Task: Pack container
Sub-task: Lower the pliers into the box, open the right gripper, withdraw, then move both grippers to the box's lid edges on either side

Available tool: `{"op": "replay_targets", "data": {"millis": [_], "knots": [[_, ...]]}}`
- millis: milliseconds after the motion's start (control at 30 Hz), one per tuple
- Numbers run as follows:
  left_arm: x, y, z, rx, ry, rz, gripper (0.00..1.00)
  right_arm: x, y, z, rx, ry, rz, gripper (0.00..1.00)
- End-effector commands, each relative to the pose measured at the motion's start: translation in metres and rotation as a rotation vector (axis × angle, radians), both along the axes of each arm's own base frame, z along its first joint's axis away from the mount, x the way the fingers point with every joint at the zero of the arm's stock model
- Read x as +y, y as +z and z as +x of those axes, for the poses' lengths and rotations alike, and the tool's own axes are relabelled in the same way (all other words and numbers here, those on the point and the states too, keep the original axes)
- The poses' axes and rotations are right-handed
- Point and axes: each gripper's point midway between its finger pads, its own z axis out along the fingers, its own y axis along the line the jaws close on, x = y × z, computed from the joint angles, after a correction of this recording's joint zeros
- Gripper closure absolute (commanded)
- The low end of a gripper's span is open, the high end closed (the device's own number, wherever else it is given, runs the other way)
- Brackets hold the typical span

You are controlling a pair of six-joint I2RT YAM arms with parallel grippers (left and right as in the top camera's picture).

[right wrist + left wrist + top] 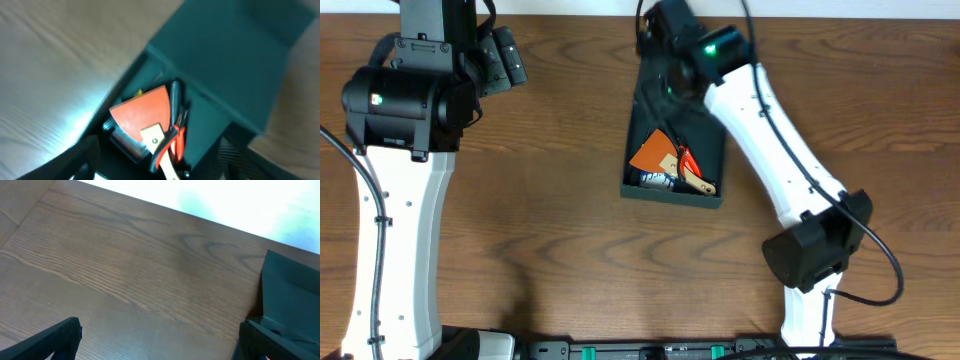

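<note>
Overhead, box: Your box (670,196) lies on the table (560,150) just right of centre. Its long axis runs near to far with a slight tilt. It is open, and an orange piece (653,153), red-handled pliers (688,160) and a pale wooden handle (699,184) sit in its near half.
Overhead, right pincer: Your right pincer (660,50) hangs directly over the far end of the box, so this arm is much the nearer one.
Overhead, left pincer: Your left pincer (506,60) is at the far left, well apart from the box.
Left wrist, pincer: The left pincer (160,330) is released, its fingers spread wide with only bare wood between them.
Left wrist, box: The box (292,292) shows at the right edge, off to the right of this pincer.
Right wrist, pincer: The view is blurred, but the two dark fingers of the right pincer (155,167) stand apart at the lower corners and grasp nothing, so it is released.
Right wrist, box: The box (135,70) lies just below and ahead. Its lid flap (235,55) spreads away at the far end, upper right in this view.
Right wrist, contents: The orange piece (142,112) rests beside the pliers (172,145).
Next move, judged: The right pincer probably moves away from the box next, leaving the flap open.
In the way: You cannot tell whether the handles rise above the rim.
</note>
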Motion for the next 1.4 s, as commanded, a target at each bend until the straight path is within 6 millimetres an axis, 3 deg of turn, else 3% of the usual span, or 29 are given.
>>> {"op": "replay_targets", "data": {"millis": [0, 100, 267, 333, 467, 633, 667, 700, 733, 767, 833, 967, 1100, 1200, 1367], "knots": [[0.004, 0.004, -0.002, -0.009, 0.014, 0.006, 0.01, -0.021, 0.029, 0.010, -0.048, -0.046, 0.024, 0.14], [0.003, 0.004, -0.001, -0.010, 0.012, 0.002, 0.01, -0.043, 0.032, 0.011, -0.030, -0.090, 0.014, 0.02], [0.003, 0.004, -0.001, -0.011, 0.012, 0.002, 0.02, -0.080, 0.028, 0.014, 0.011, -0.166, -0.003, 0.04], [0.003, 0.005, 0.000, -0.018, 0.012, 0.001, 0.02, -0.095, 0.027, 0.016, 0.025, -0.200, -0.005, 0.18], [-0.003, 0.005, 0.003, -0.026, -0.006, -0.030, 0.02, -0.123, 0.025, 0.018, 0.049, -0.286, -0.002, 0.63], [-0.006, -0.001, 0.006, -0.008, -0.019, -0.040, 0.02, -0.149, 0.024, 0.023, 0.053, -0.341, -0.003, 0.86], [-0.006, -0.001, 0.006, -0.006, -0.019, -0.040, 0.01, -0.152, 0.024, 0.023, 0.053, -0.348, -0.003, 0.95], [-0.006, -0.003, 0.007, -0.002, -0.019, -0.039, 0.18, -0.155, 0.024, 0.024, 0.053, -0.355, -0.002, 0.99], [-0.007, -0.004, 0.008, 0.001, -0.019, -0.040, 0.46, -0.158, 0.024, 0.024, 0.053, -0.362, -0.003, 0.99], [-0.007, -0.007, 0.009, 0.008, -0.019, -0.039, 0.63, -0.161, 0.024, 0.024, 0.053, -0.367, -0.002, 0.99], [-0.007, -0.012, 0.012, 0.022, -0.019, -0.037, 0.79, -0.165, 0.024, 0.025, 0.051, -0.377, -0.002, 0.99], [-0.009, -0.033, 0.021, 0.069, 0.028, -0.072, 0.94, -0.180, 0.025, 0.029, 0.031, -0.411, -0.042, 0.99], [-0.018, -0.054, 0.034, 0.109, 0.041, -0.093, 0.94, -0.185, 0.025, 0.028, 0.029, -0.422, -0.062, 0.99], [-0.034, -0.075, 0.057, 0.151, -0.120, -0.034, 0.94, -0.190, 0.027, 0.032, 0.005, -0.435, -0.083, 0.99], [-0.092, -0.134, 0.078, 0.279, -0.492, -0.164, 0.94, -0.189, 0.028, 0.038, 0.013, -0.467, 0.022, 0.99]]}}
